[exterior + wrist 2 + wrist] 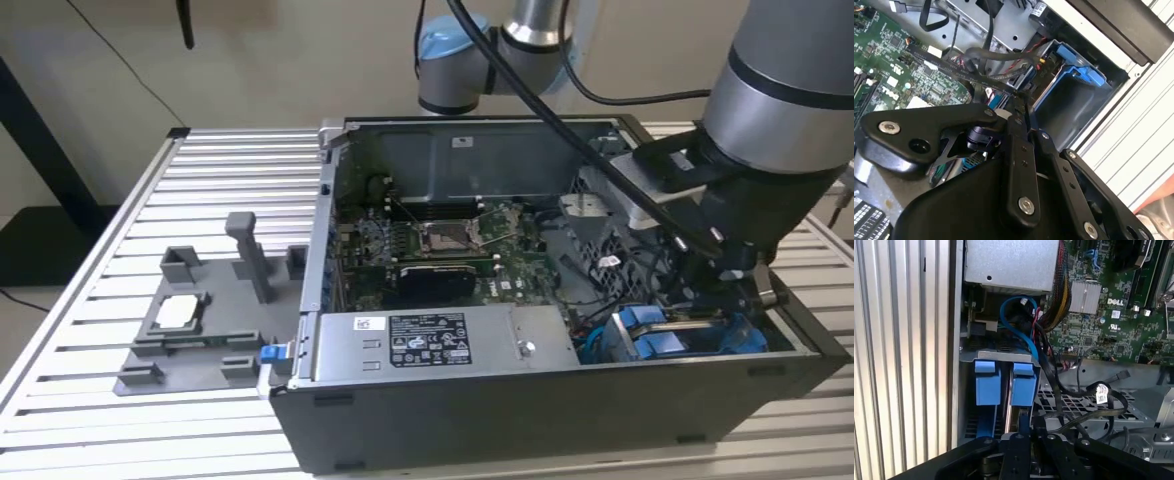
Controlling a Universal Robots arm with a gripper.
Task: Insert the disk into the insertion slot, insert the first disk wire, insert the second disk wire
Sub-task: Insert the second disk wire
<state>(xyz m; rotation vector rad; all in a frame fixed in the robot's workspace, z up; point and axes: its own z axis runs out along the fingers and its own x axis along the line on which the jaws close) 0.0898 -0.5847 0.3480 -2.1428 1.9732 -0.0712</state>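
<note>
The disk's blue carrier, with its two blue tabs (988,382), sits down inside the insertion slot (968,390) at the case's front corner, on the exterior view's right (654,338). In the second wrist view the carrier (1079,70) lies just beyond the fingertips. My gripper (1024,434) hangs directly over the tab end, with its black fingers (1015,150) drawn together on a small black wire connector (1024,416). The connector's cable (979,75) trails back across the case. In the exterior view the fingers show below the arm's wrist (727,215).
The grey labelled power-supply box (427,345) borders the slot. The green motherboard (447,245) fills the case floor. Loose black cables (1094,400) and a blue cable (1014,325) lie near the bay. A grey fixture (200,320) stands on the slatted table at the exterior view's left.
</note>
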